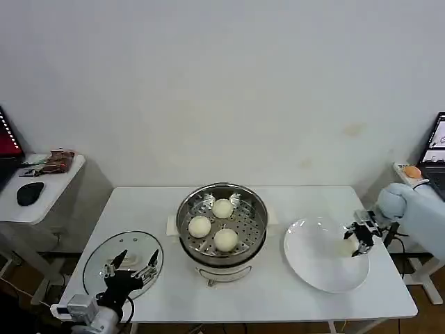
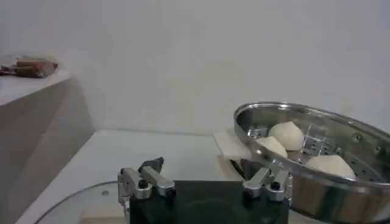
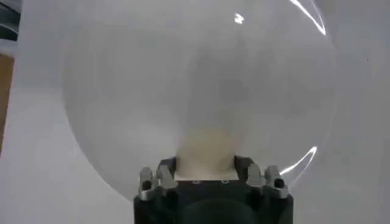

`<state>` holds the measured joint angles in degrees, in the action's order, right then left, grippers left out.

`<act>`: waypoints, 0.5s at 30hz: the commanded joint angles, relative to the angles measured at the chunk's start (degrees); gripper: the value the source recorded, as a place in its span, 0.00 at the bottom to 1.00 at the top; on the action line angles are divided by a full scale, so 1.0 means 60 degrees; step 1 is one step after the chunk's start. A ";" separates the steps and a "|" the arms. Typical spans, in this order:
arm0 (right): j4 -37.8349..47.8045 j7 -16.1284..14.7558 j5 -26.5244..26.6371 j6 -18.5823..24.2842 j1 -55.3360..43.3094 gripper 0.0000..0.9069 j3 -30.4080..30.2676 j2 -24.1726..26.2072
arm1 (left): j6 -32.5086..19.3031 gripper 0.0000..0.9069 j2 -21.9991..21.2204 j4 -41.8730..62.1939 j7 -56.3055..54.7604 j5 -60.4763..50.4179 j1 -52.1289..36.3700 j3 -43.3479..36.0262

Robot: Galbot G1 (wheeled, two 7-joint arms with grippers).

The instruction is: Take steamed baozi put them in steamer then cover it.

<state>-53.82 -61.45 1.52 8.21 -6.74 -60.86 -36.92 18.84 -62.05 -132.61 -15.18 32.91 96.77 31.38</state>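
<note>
Three baozi (image 1: 215,225) sit in the steamer (image 1: 222,221); the fourth (image 3: 206,149) lies on the plate (image 1: 316,268) between the right gripper's (image 1: 357,240) fingers, apparently clasped; steamer at its nine o'clock; left gripper (image 1: 132,266) open over the cover (image 1: 124,263).

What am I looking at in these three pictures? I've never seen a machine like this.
It's a two-armed robot at a white table. The wide picture comes from a camera on its head; the other two come from cameras on its wrists. In the middle stands a steel steamer with three baozi inside. The right gripper is over the white plate, its fingers around the fourth bun. The left gripper waits, open, above the glass cover lying on the table. A side desk holds a computer mouse.
</note>
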 commanded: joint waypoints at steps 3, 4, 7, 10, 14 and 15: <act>-0.1680 0.0000 0.1145 -0.0347 -0.1579 0.68 -0.1424 0.0874 | 0.0008 1.00 0.0043 0.0003 -0.0011 0.0004 0.0005 0.0000; -0.1935 0.0036 0.1424 -0.0462 -0.1979 0.69 -0.1746 0.0931 | 0.0008 1.00 0.0049 0.0005 -0.0010 0.0003 0.0005 -0.0001; -0.2470 0.0189 0.2143 -0.0655 -0.3180 0.69 -0.2787 0.1068 | 0.0006 1.00 0.0052 0.0007 -0.0018 0.0001 0.0019 -0.0006; -0.2992 0.0351 0.2738 -0.0928 -0.4442 0.69 -0.3743 0.1053 | 0.0004 1.00 0.0057 -0.0010 -0.0015 0.0002 0.0019 -0.0012; -0.3750 0.0588 0.3572 -0.1500 -0.5566 0.69 -0.4674 0.0926 | -0.0002 1.00 0.0071 -0.0011 -0.0016 0.0002 0.0011 -0.0016; -0.3918 0.0626 0.3682 -0.1617 -0.5766 0.69 -0.4866 0.0866 | -0.0006 1.00 0.0074 -0.0018 -0.0021 0.0002 0.0014 -0.0015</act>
<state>-66.65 -59.55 12.71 3.60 -23.53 -75.29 -32.59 18.84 -61.66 -132.70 -15.28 32.92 96.85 31.32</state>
